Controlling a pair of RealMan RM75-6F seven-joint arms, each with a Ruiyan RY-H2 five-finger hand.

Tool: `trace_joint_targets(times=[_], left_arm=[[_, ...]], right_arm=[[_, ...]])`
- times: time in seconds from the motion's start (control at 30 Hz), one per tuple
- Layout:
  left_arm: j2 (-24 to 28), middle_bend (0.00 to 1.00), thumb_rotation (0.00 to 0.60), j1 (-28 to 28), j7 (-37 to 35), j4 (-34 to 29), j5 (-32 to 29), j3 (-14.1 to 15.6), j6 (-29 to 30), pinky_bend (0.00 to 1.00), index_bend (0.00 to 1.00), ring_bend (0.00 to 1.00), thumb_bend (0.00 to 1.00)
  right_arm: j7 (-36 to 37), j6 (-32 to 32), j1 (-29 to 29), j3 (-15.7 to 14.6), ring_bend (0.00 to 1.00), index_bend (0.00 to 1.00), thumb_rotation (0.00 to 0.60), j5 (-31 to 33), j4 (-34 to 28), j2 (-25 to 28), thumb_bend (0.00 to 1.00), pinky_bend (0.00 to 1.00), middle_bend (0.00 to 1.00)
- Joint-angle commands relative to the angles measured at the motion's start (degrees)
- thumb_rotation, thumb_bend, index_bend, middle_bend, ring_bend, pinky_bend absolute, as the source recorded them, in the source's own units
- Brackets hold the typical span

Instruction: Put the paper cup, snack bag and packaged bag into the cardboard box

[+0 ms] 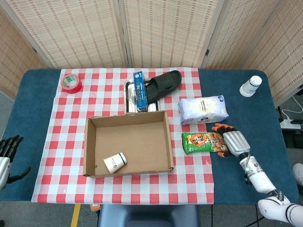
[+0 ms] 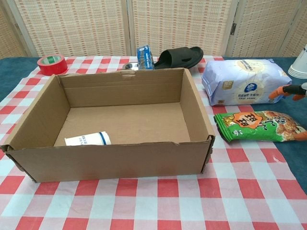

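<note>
At the worktop's front-left corner the left hand (image 1: pixel 6 153) hangs off the edge, fingers spread and holding nothing; near the back-left corner of the checked cloth (image 1: pixel 61 156) lies a red tape roll (image 1: pixel 71 83); the cardboard box (image 1: pixel 90 146) sits open toward the front middle, with a paper cup (image 1: pixel 115 162) already on its side in its front-left corner; behind the box stand a blue carton (image 1: pixel 139 88) and a black slipper (image 1: pixel 164 84) on a metal tray (image 1: pixel 128 87); right of the box, the white packaged bag (image 1: pixel 203 109) lies flat, and just in front of it the green snack bag (image 1: pixel 204 142) straddles the cloth's right edge; the right hand (image 1: pixel 232 141) rests at that bag's right end, fingers loosely spread over it, though whether they have closed on it I cannot tell; a second paper cup (image 1: pixel 250 86) stands near the back-right corner. The snack bag looks light, crinkly and slippery, its contents likely brittle; a gentle pinch at the sealed end seam would probably serve better than squeezing its puffed middle.
</note>
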Motion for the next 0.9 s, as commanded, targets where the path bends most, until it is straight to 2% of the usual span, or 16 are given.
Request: trace_joint_targets(times=[0.03,0.63,0.73,0.9], left_arm=[[0.0,0.0,0.6,-0.04,-0.04,0.04,0.0,0.0,-0.08,0.0,0.0,0.0,0.22],[-0.07,0.0,0.6,-0.2,-0.11,0.26,-0.43,-0.13,-0.57,0.0,0.0,0.0,0.22],[-0.11,0.0,0.6,-0.26,-0.12,0.32,-0.62,-0.2,-0.75,0.0,0.0,0.0,0.22],[-0.13,0.0,0.6,-0.35,-0.21,0.38,-0.85,-0.29,-0.99,0.0,0.0,0.0,0.22]], right_arm=[[0.7,-0.71,0.36,0.44,0.03,0.19,0.6,-0.16,0.92,-0.8,0.0,0.18,0.11],[4.23,-6.12,3.1,2.25,0.04,0.19,0.6,-0.42,5.73,-5.58,0.0,0.2,0.11],[4.67,-6.66,3.53,2.4,0.06,0.23,0.6,-0.65,6.65,-6.44,0.0,0.22,0.12],[5.21,-8.42,4.2,2.19,0.13,0.33,0.6,-0.84,7.63,-7.13,0.0,0.31,0.18]])
